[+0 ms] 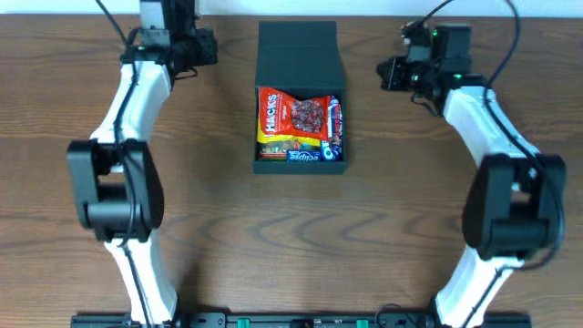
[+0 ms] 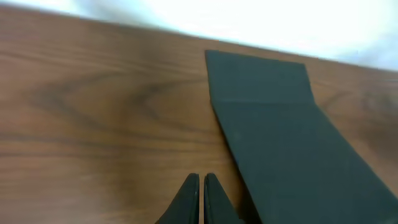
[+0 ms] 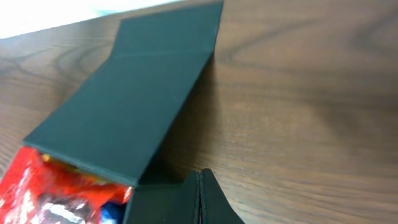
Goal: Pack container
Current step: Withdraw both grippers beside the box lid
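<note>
Teal-green container sits upper centre on my bench, snack packets inside by overhead; left wrist sees only its lid. Left pincer and right pincer both pinched together.

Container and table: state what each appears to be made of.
Container: probably rigid cardboard, matte dark teal; the flap lid bends along a sharp crease and shows no glare. Table: wood or wood-look laminate; brown grain lines, slight sheen.
</note>
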Controlling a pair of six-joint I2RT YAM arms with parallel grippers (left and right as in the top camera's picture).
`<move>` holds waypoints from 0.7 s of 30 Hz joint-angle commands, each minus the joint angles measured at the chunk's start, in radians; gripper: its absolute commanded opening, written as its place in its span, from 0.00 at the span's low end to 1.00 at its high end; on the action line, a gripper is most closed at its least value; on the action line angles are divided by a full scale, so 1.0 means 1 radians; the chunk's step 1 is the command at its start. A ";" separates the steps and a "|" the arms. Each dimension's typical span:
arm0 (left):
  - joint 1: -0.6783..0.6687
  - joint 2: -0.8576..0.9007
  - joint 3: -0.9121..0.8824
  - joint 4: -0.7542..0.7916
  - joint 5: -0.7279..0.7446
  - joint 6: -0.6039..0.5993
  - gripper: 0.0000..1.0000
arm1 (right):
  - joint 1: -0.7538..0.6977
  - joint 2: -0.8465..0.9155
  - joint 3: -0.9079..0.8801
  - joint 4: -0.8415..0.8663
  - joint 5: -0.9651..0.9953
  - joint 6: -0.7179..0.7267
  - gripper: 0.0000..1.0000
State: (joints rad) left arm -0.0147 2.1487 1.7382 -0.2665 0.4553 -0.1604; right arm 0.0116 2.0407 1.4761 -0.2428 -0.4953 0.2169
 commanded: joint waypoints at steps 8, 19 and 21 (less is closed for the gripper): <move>-0.004 0.162 0.012 0.217 0.222 -0.395 0.06 | 0.013 0.179 0.088 0.120 -0.168 0.169 0.01; -0.042 0.203 0.012 0.154 0.183 -0.438 0.06 | 0.045 0.324 0.211 0.097 -0.201 0.186 0.01; -0.047 0.203 0.012 0.127 0.159 -0.438 0.06 | 0.045 0.332 0.211 0.088 -0.201 0.186 0.01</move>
State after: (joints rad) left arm -0.0586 2.3440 1.7382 -0.1215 0.6441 -0.5838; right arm 0.0540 2.3497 1.6711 -0.1467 -0.6777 0.3885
